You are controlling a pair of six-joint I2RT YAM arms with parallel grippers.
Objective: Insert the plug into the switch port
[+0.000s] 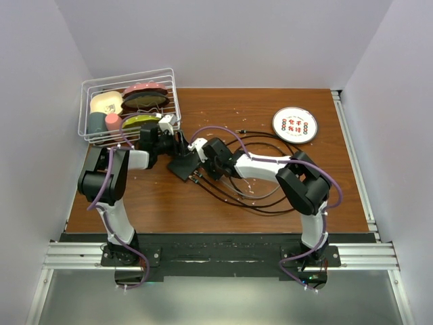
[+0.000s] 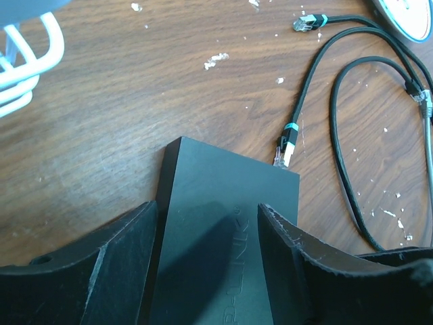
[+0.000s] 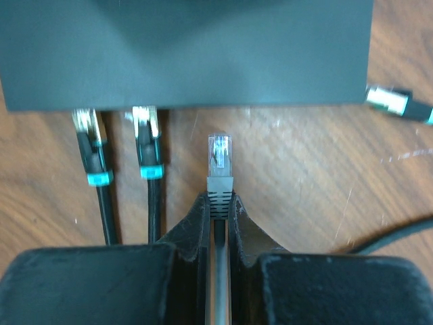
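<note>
Pinching the plug (image 3: 219, 156) in the right jaws, short of the switch box (image 3: 189, 54) edge, beside two seated cables (image 3: 153, 203); port hidden. Reaching over the box with spread left jaws. Risking a crooked entry, shoving the box along the counter (image 3: 304, 189).

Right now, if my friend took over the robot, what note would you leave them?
Left gripper: open, one finger by the black switch's left edge, the other over its top; not squeezing it.
Right gripper: shut on the plug, tip aimed at the switch's edge, not touching it.
Done: plug held and lined up; two other plugs sit at that edge.
Left to do: push the plug in.
</note>
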